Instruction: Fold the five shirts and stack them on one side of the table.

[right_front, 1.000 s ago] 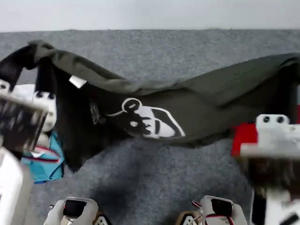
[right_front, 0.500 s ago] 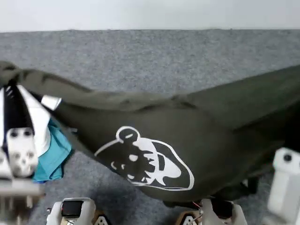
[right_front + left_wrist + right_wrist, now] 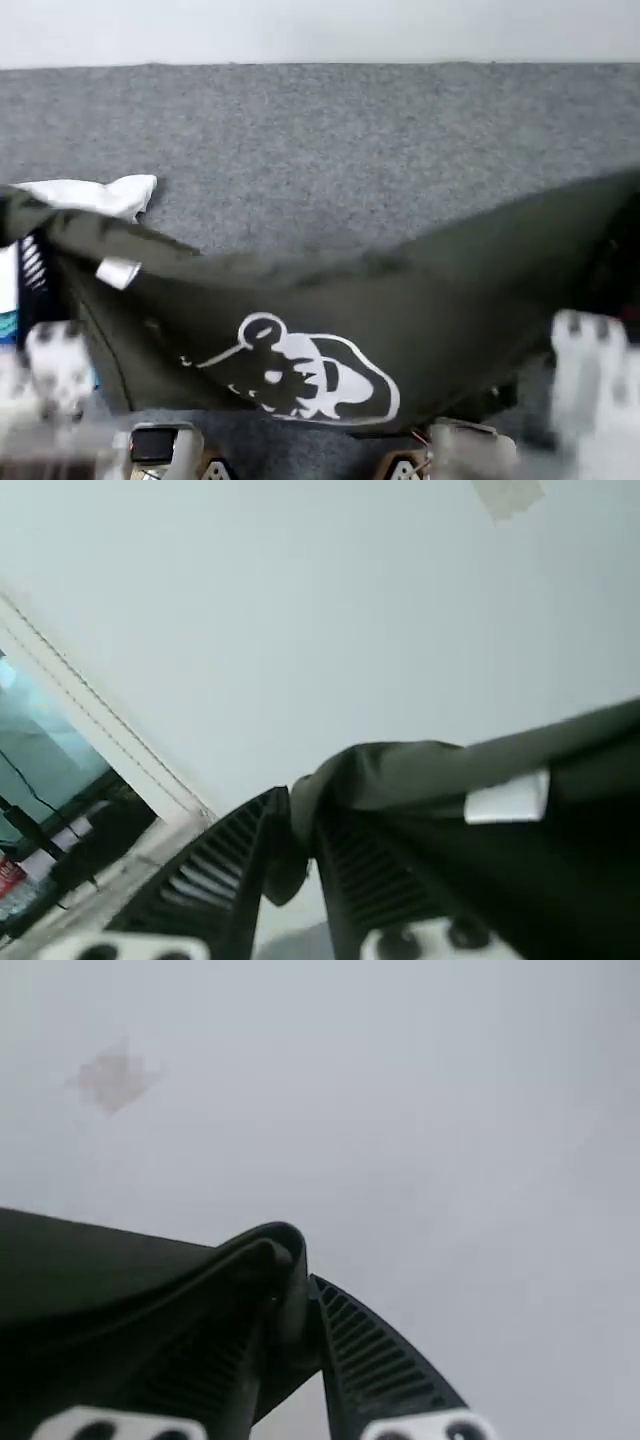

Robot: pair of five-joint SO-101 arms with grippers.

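Olive shirt (image 3: pixel 420 290): hangs stretched above the grey table (image 3: pixel 350 130), white print (image 3: pixel 300 378) facing the high camera.
Left gripper (image 3: pixel 300 820): clamped on one shirt edge, seen close from its wrist.
Right gripper (image 3: pixel 298 1290): pinching the opposite edge.

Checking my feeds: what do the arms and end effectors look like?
Both the left end effector and right end effector have black ribbed fingers on white mounts with dark screw holes. The left arm and right arm are white; a red wire shows at one base.
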